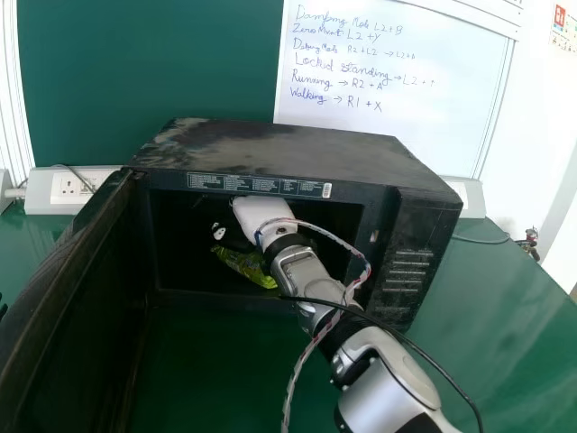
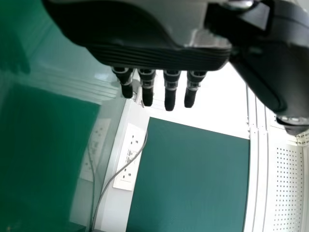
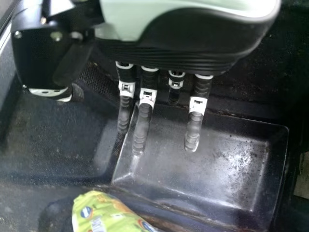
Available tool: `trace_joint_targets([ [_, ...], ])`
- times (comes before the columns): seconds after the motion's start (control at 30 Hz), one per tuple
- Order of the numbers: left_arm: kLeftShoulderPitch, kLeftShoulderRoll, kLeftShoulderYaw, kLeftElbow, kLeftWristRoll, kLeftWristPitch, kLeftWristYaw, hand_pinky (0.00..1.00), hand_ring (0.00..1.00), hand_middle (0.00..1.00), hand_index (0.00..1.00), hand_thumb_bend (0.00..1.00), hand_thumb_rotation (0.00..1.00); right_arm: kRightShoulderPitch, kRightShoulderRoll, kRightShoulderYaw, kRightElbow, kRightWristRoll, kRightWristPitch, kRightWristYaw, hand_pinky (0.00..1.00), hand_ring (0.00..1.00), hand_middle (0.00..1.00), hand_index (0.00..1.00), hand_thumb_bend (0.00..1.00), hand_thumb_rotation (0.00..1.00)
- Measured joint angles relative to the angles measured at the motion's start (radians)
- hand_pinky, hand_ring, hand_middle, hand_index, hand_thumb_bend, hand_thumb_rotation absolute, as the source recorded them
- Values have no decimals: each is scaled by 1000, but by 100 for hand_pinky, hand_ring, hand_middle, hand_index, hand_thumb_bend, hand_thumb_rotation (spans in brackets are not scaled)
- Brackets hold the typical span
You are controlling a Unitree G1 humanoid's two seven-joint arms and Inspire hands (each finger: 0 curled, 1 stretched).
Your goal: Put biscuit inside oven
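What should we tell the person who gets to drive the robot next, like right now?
Right hand: inside the oven, fingers straight, holding nothing.
Left hand: in the left wrist view, fingers straight, nothing held.
Biscuit packet: inside the oven, near the right hand but clear of its fingers.
Done: the packet is in the oven and let go.
Left: the right arm is not yet out. I'd draw it back gently, as it could brush the packet or the oven's sides. The door is open; the task doesn't ask for it to be closed.

Lab-like room — whiteboard (image 1: 397, 135), green board (image 1: 153, 72), sockets (image 1: 70, 186)
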State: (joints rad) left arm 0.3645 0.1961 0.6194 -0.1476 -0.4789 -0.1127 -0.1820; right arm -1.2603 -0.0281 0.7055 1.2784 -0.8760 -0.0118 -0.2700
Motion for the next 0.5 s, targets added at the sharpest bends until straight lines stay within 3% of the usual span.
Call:
trace_joint_targets([
  [0.2,0,0,-1,0,2,1,4,84,89,90,94,91,79,36,-20,-1,-45,3,-40,-23,43,51,49,66,56,0],
  [0.23,0,0,-1,0,2,1,5,84,89,90,94,91,79,42,-23,-2,-53,5,-47,-27,45,53,56,66,64,7],
  [0.3,0,0,-1,-1,2,1,5,84,89,90,94,91,79,59,-30,-7,-79,10,-60,-29,50,58,63,67,70,12],
  [0.5,0,0,-1,-2,1,2,1,84,89,90,95,91,78,118,-67,-9,-167,10,-96,-31,55,64,68,67,69,15],
])
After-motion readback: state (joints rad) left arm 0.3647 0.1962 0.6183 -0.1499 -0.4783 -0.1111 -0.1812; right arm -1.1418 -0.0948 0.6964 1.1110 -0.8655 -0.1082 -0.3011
